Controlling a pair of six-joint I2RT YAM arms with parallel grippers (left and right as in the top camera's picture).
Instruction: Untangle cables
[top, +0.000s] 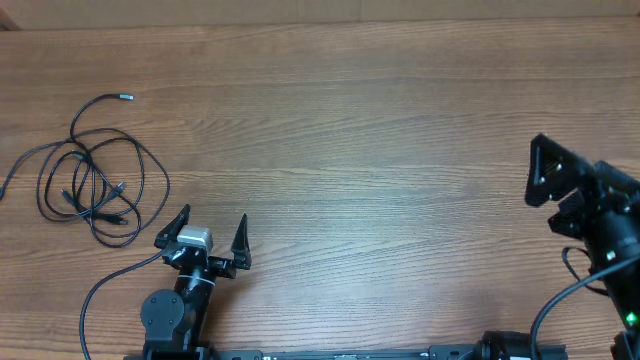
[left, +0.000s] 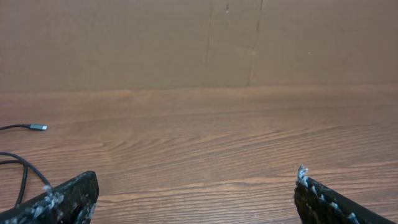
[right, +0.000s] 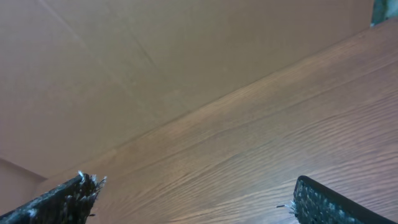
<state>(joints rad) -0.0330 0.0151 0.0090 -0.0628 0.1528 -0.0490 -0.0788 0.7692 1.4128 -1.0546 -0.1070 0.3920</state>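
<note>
Tangle of thin black flexible cables (top: 100, 190) lay on the left part of the brown wood-grain tabletop (top: 400, 120), just ahead and to the left of the left gripper (top: 214, 215) and well apart from the right gripper (top: 533, 172) at the far right. Both pincers stood spread wide and empty. Each wrist view showed only bare table between the fingers.

The cords looked light and limp, likely to drag and shift as one bundle when a single strand was pulled. Their smooth sheath might slip, so a low pinch against the table seemed called for. The best hold seemed to be a free tail, not the crossed middle where several strands overlapped.

The heap formed rough oval loops, stretched somewhat from the near edge toward the far edge. One loose tail arched out of it toward the far side and ended in a small silver-tipped plug (top: 125, 97) pointing right. Another tail ran off toward the left edge. Further small connectors lay inside the loops, but their directions were too small to tell.
</note>
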